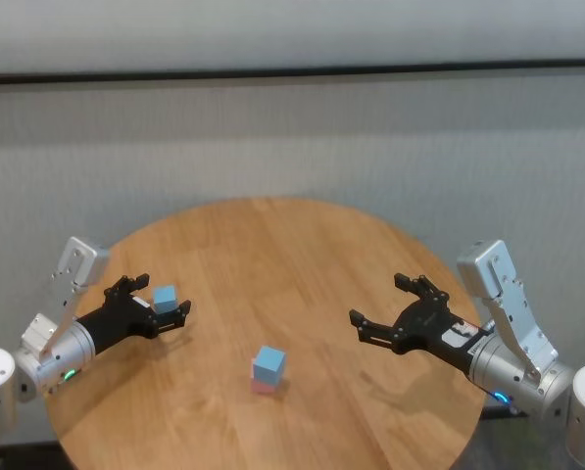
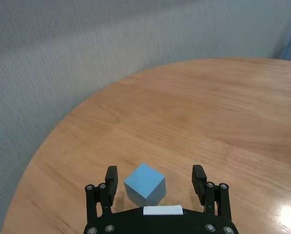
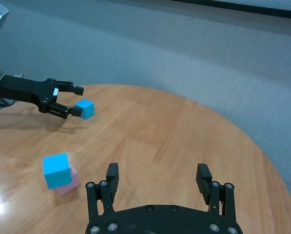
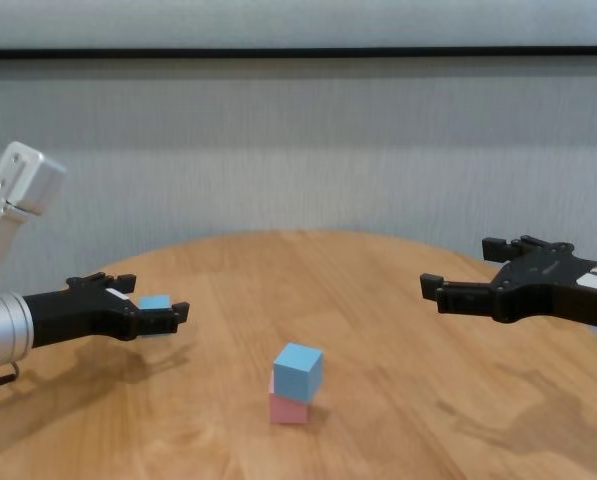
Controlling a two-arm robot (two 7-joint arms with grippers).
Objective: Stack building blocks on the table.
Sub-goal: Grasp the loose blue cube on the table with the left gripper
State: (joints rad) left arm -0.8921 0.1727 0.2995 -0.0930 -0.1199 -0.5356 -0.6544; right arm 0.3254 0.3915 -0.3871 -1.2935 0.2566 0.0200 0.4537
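**Supervisor:** Report block positions.

**Operator:** I see one light blue block point(image 1: 268, 361) seated on the pink block point(image 1: 264, 386) near the middle of the desk point(image 1: 302, 255), slightly rotated against it. The second blue block point(image 1: 164, 298) is on the robot's left side, between the fingers of the left hand point(image 1: 161, 305).

**Supervisor:** State of that hand?

**Operator:** Fingers set wide. In the left wrist view a gap shows on each side of the block, so I judge it not gripped. I cannot tell whether it rests on the desk.

**Supervisor:** Which way is the stack?

**Operator:** Toward the robot's right and nearer the body, well apart from the left hand. The right hand point(image 1: 394, 311) hovers spread wide and empty on the far right. The left arm holds the position for the next placement.
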